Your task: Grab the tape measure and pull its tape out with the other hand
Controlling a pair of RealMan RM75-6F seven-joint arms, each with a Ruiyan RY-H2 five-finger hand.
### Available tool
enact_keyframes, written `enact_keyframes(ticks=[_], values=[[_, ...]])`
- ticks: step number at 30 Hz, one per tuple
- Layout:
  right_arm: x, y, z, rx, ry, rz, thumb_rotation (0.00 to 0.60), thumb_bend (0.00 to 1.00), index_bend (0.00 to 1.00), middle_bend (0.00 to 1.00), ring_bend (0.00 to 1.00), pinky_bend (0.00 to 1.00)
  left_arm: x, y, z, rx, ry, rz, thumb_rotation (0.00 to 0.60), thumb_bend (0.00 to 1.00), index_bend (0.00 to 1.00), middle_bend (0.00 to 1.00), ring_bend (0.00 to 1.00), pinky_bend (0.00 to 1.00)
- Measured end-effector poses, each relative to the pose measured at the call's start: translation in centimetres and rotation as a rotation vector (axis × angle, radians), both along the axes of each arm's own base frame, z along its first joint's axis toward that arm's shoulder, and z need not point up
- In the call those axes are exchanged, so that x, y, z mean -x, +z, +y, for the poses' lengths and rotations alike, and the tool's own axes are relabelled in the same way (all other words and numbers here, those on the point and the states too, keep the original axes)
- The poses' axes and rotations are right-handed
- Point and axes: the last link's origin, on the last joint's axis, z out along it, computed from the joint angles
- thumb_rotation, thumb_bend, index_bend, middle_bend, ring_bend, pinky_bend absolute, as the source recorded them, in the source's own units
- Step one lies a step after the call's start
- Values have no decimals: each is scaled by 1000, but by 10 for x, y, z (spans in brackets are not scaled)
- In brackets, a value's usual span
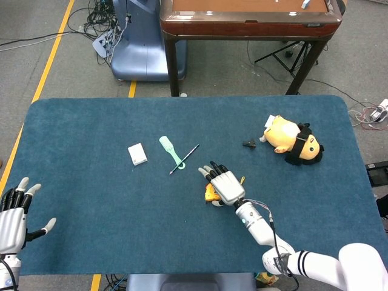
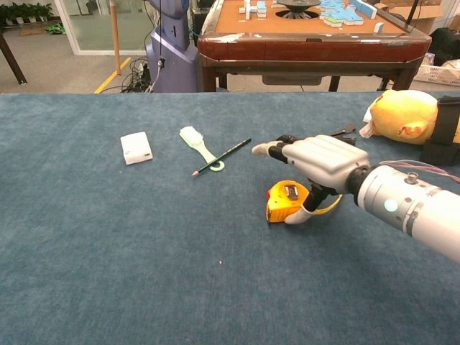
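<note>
The yellow tape measure (image 1: 210, 193) (image 2: 287, 201) lies on the blue table (image 1: 91, 182), near the middle. A short curl of its yellow tape (image 2: 332, 205) sticks out on the right side. My right hand (image 1: 223, 183) (image 2: 316, 162) hovers flat over it, fingers stretched toward the left, and the thumb (image 2: 300, 215) touches the case's near side. Nothing is held in that hand. My left hand (image 1: 12, 218) stays at the table's near left corner with its fingers spread and empty; the chest view does not show it.
A white box (image 1: 137, 154) (image 2: 136, 147), a green brush (image 1: 170, 148) (image 2: 198, 147) and a pencil (image 1: 185, 159) (image 2: 223, 156) lie left of the tape measure. A yellow plush toy (image 1: 294, 140) (image 2: 402, 115) and a small black clip (image 1: 249, 143) (image 2: 343, 131) sit at the right.
</note>
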Motion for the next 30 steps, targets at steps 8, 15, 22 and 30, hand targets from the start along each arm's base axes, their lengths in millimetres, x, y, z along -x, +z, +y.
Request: enact_keyframes(ticks=[8, 15, 22, 30], values=[[12, 7, -1, -36, -54, 28, 600, 181, 177, 244, 97, 160, -1, -2, 0, 10, -3, -5, 600, 178, 163, 0, 0, 16], [14, 7, 0, -56, -61, 37, 600, 256, 241, 287, 129, 160, -3, -3, 0, 9, -4, -4, 600, 178, 163, 0, 0, 16], [15, 9, 0, -61, -67, 31, 600, 268, 262, 300, 140, 160, -5, -2, 0, 6, -7, -2, 600, 178, 163, 0, 0, 16], [15, 8, 0, -68, -67, 34, 600, 279, 272, 304, 146, 160, -4, -2, 0, 7, -2, -3, 600, 178, 163, 0, 0, 16]])
